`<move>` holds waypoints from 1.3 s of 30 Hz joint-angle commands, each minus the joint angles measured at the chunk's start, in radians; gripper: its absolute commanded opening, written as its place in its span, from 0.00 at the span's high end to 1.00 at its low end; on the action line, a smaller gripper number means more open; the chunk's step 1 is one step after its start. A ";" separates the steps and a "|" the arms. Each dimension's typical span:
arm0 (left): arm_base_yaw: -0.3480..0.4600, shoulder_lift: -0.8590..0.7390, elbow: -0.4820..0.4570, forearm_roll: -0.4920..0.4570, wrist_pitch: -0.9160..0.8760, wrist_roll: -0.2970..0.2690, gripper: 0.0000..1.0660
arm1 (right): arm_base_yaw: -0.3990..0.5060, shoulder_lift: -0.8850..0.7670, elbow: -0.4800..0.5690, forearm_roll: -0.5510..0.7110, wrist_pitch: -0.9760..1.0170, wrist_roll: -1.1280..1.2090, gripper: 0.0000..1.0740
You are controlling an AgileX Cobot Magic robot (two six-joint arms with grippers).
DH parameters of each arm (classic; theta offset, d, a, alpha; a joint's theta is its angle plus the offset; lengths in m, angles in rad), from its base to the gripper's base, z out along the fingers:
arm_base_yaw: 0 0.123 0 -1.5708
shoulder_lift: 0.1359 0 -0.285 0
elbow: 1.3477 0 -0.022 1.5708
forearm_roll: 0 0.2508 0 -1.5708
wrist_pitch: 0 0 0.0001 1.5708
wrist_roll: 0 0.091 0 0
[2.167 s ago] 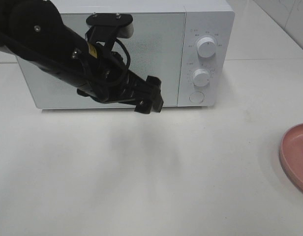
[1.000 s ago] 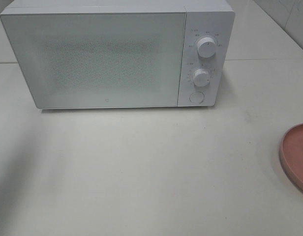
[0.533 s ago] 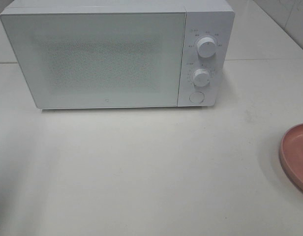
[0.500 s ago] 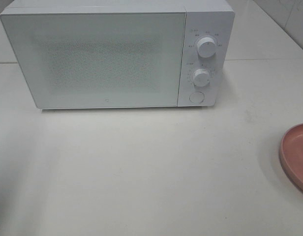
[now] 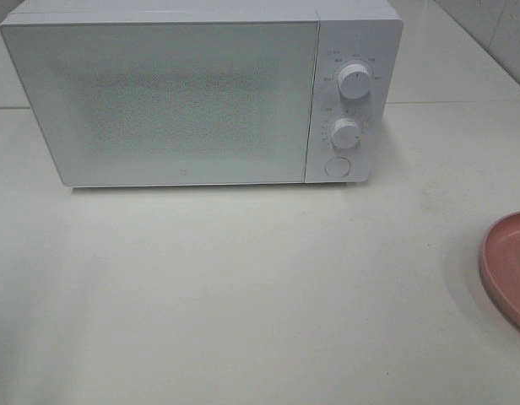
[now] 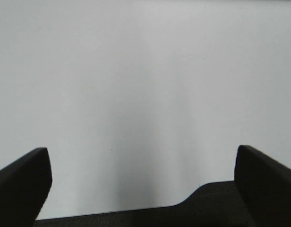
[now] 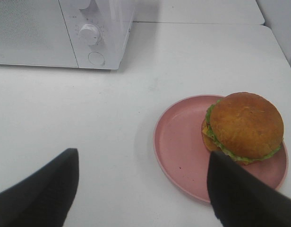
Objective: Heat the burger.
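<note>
The burger [image 7: 243,125] shows only in the right wrist view, sitting upright on the far side of a round pink plate [image 7: 181,146]. My right gripper [image 7: 143,191] hovers short of the plate, open, with its dark fingers [image 7: 41,189] wide apart and nothing between them. The left gripper [image 6: 143,189] is also open, over bare white tabletop, and holds nothing. The white microwave [image 5: 201,93] stands at the back of the table with its door shut. Neither arm appears in the exterior high view, where the burger is out of view.
On the microwave's right panel are two round knobs [image 5: 354,81] [image 5: 345,132] and a round button [image 5: 337,167]. Only the pink plate's edge [image 5: 506,268] shows at the right border of the exterior high view. White tabletop [image 5: 243,287] spreads in front of the microwave.
The left arm, earlier stretched across the microwave door, has pulled out of the exterior high view to the left. Its shadow on the table's left side has faded.
</note>
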 commanded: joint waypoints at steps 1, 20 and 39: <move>0.006 -0.090 0.024 -0.007 0.049 0.005 0.08 | -0.003 -0.028 0.003 0.005 -0.016 -0.005 0.31; 0.006 -0.443 0.031 -0.022 0.053 0.001 0.08 | -0.003 -0.028 0.003 0.005 -0.015 -0.003 0.31; 0.006 -0.513 0.032 -0.021 0.052 0.000 0.08 | -0.003 -0.024 0.003 0.004 -0.015 -0.001 0.31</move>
